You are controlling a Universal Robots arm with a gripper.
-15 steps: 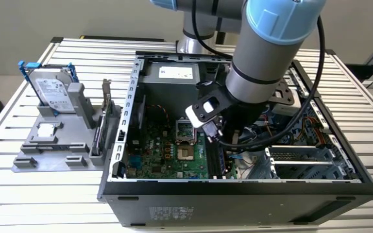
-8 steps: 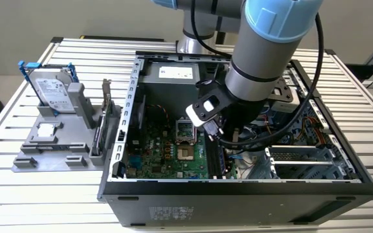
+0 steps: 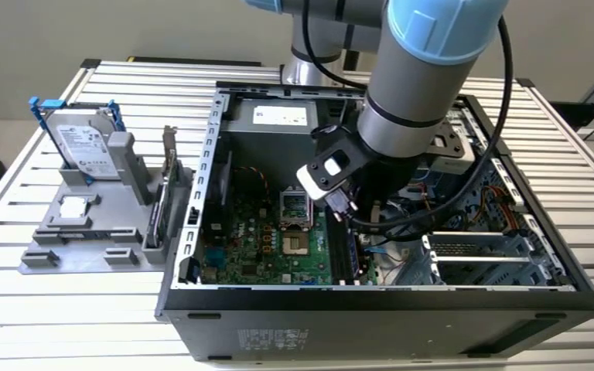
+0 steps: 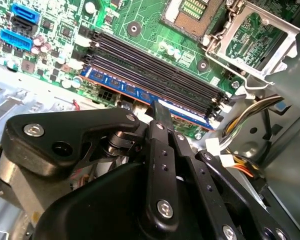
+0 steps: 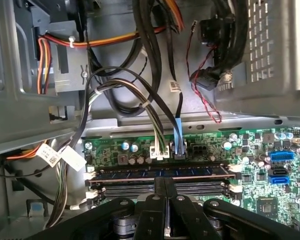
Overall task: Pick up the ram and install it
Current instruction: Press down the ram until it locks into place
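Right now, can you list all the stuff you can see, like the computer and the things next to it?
ram: one, bluish, in the outermost motherboard slot under the gripper
motherboard: one, green, inside the case
computer case: one, black, open, on the table
hard drive: one, silver with blue rails, in the holder
holder: one, grey, at the exterior view's left
slatted table: one, silver
robot arm: one, grey and blue
gripper: one, black, over the ram

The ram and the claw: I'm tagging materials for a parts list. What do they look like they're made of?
The ram looks like blue circuit board with dark chips, seated in a black slot. The claw looks like matte black metal or hard plastic, with bright screws along its links.
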